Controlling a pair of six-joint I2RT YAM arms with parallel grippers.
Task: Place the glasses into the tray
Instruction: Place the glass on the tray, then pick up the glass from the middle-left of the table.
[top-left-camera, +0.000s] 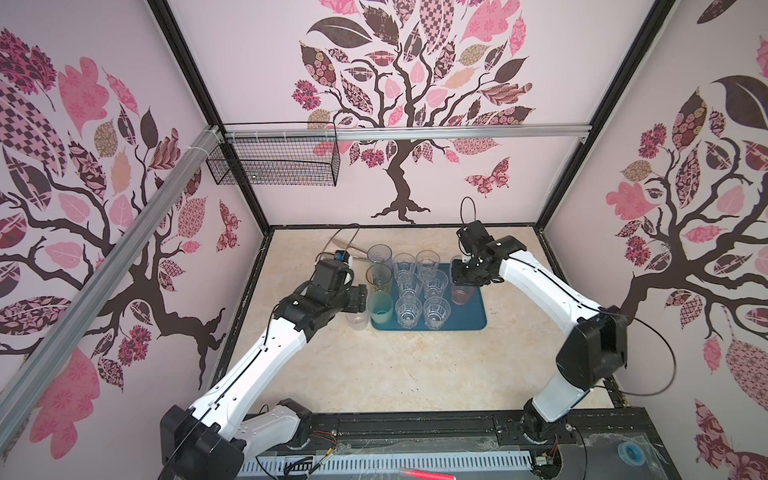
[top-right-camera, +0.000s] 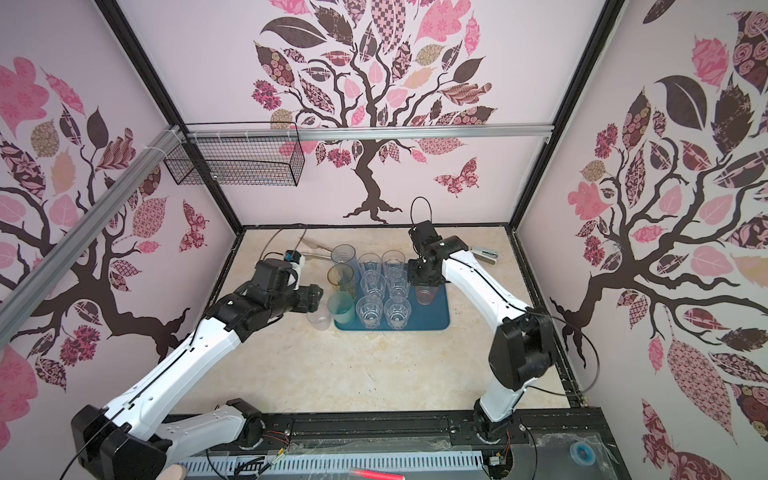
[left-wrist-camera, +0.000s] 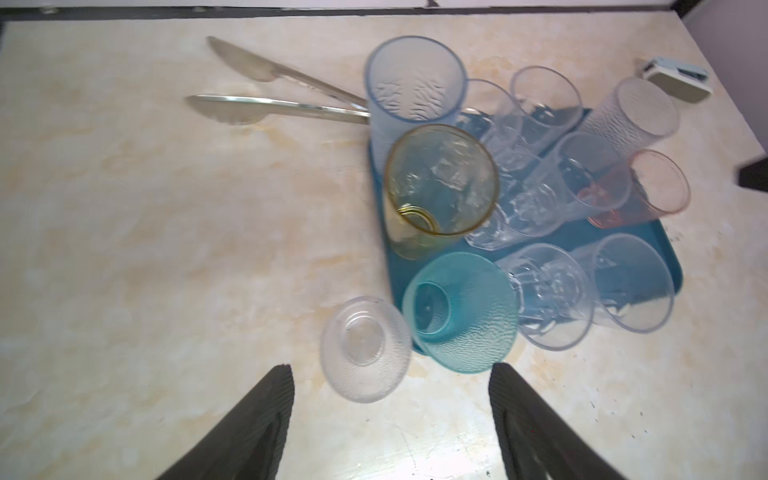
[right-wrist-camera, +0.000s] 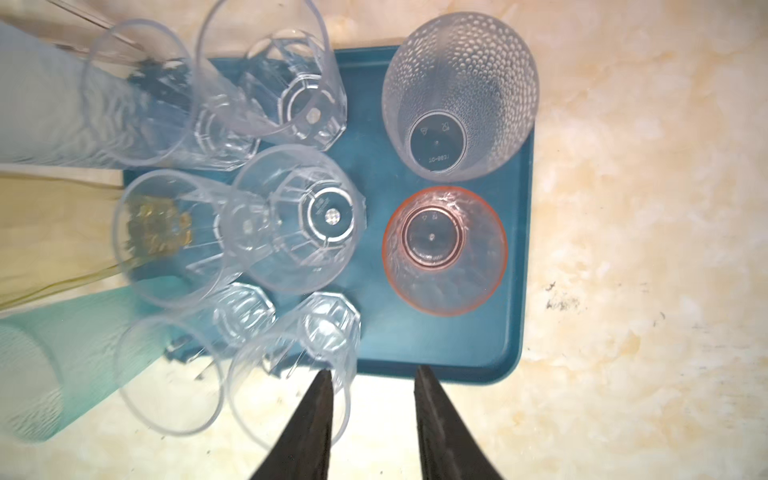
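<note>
The teal-blue tray (top-left-camera: 473, 318) (right-wrist-camera: 436, 345) holds several clear faceted glasses (top-left-camera: 422, 286). Along its left edge stand a blue-grey glass (top-left-camera: 379, 253), an amber one (top-left-camera: 379, 276) and a teal-green one (top-left-camera: 380, 309). At its right end are a pinkish glass (right-wrist-camera: 444, 249) and a dotted clear one (right-wrist-camera: 459, 95). A frosted clear glass (top-left-camera: 357, 321) (left-wrist-camera: 365, 349) stands on the table left of the tray. My left gripper (left-wrist-camera: 390, 368) is wide open just short of it. My right gripper (right-wrist-camera: 372, 370) hovers above the pinkish glass (top-left-camera: 463, 293), jaws apart and empty.
Metal tongs (left-wrist-camera: 282, 95) lie behind the tray's left end. A white stapler (top-right-camera: 484, 252) sits at the back right of the table. A wire basket (top-left-camera: 274, 162) hangs on the back wall. Bare marbled table (top-left-camera: 395, 365) stretches in front of the tray.
</note>
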